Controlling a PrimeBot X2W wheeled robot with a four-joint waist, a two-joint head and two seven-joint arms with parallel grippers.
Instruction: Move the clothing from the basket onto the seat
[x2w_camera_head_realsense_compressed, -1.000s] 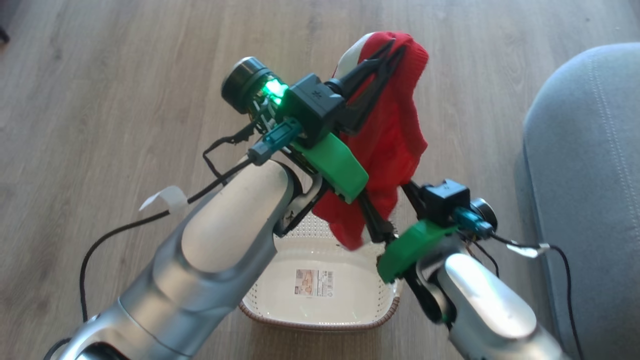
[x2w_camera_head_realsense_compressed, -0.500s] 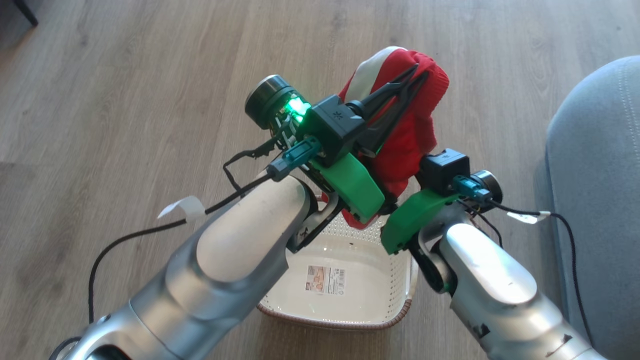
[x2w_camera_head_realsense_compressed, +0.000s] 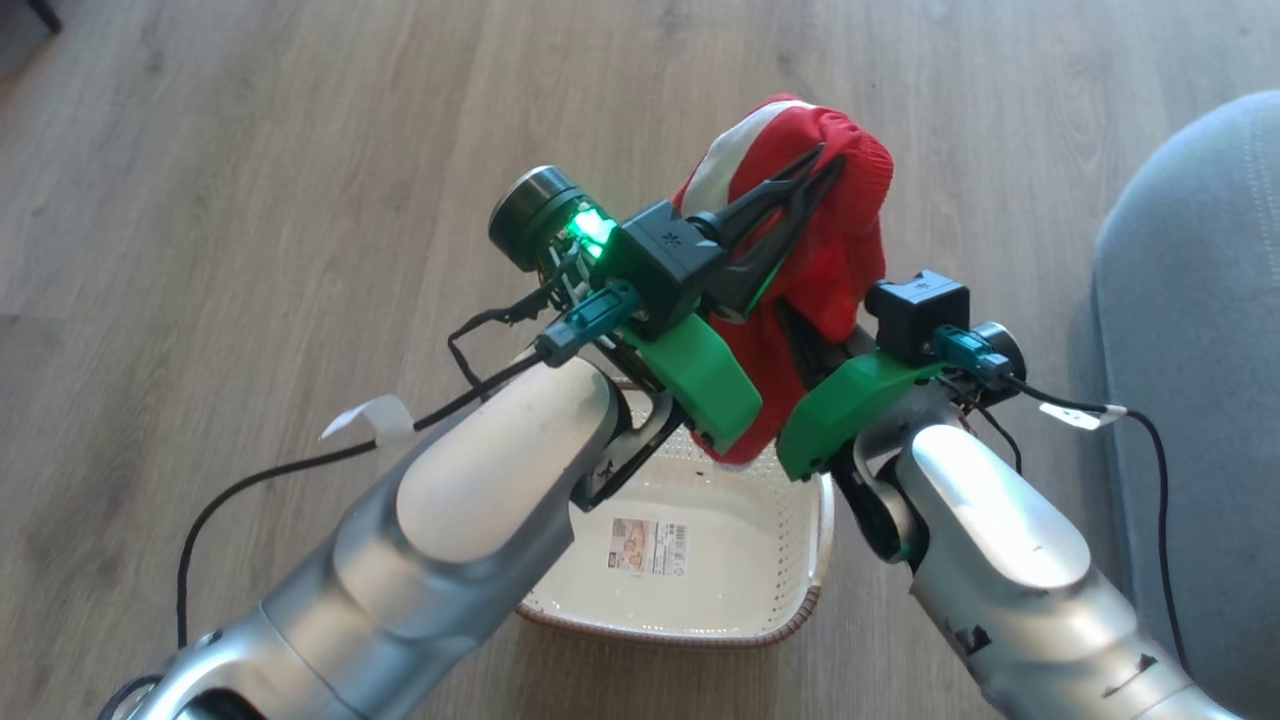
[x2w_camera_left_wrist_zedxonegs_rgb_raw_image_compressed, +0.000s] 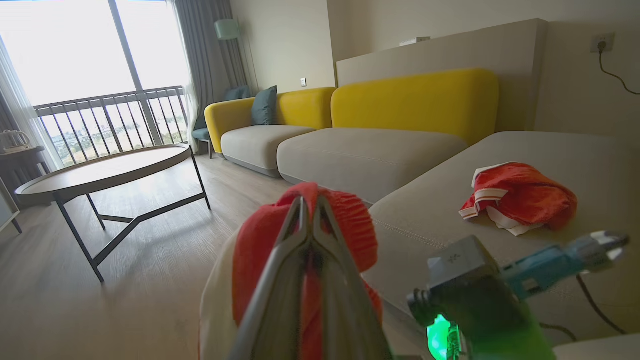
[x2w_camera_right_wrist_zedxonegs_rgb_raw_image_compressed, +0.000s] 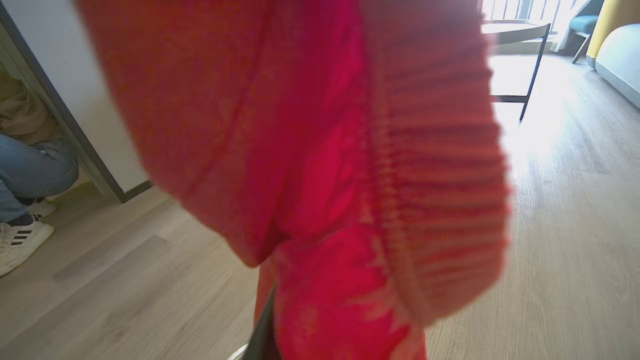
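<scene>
A red garment with a white panel, the clothing (x2w_camera_head_realsense_compressed: 830, 250), hangs above the basket. My left gripper (x2w_camera_head_realsense_compressed: 815, 170) is shut on its top fold; the same grip shows in the left wrist view (x2w_camera_left_wrist_zedxonegs_rgb_raw_image_compressed: 310, 202). From the lower right, my right gripper (x2w_camera_head_realsense_compressed: 805, 345) reaches into the hanging fabric, its fingers buried and shut in the red cloth (x2w_camera_right_wrist_zedxonegs_rgb_raw_image_compressed: 350, 175). Beneath both arms on the floor stands the cream basket (x2w_camera_head_realsense_compressed: 800, 610), with just a label on its bottom. The grey seat (x2w_camera_head_realsense_compressed: 1190, 300) lies to the right. More red-and-white clothing (x2w_camera_left_wrist_zedxonegs_rgb_raw_image_compressed: 517, 197) lies on the seat (x2w_camera_left_wrist_zedxonegs_rgb_raw_image_compressed: 440, 210).
A round wooden coffee table (x2w_camera_left_wrist_zedxonegs_rgb_raw_image_compressed: 100, 170) stands on the wood floor to the left of the sofa. Yellow backrests (x2w_camera_left_wrist_zedxonegs_rgb_raw_image_compressed: 415, 102) rise behind the cushions. A person's foot in a white shoe (x2w_camera_right_wrist_zedxonegs_rgb_raw_image_compressed: 20, 240) is near a wall. Black cables trail from both wrists.
My right gripper has moved sideways into the hanging garment and gone from open to shut. The left gripper keeps its hold. The camera has shifted slightly.
</scene>
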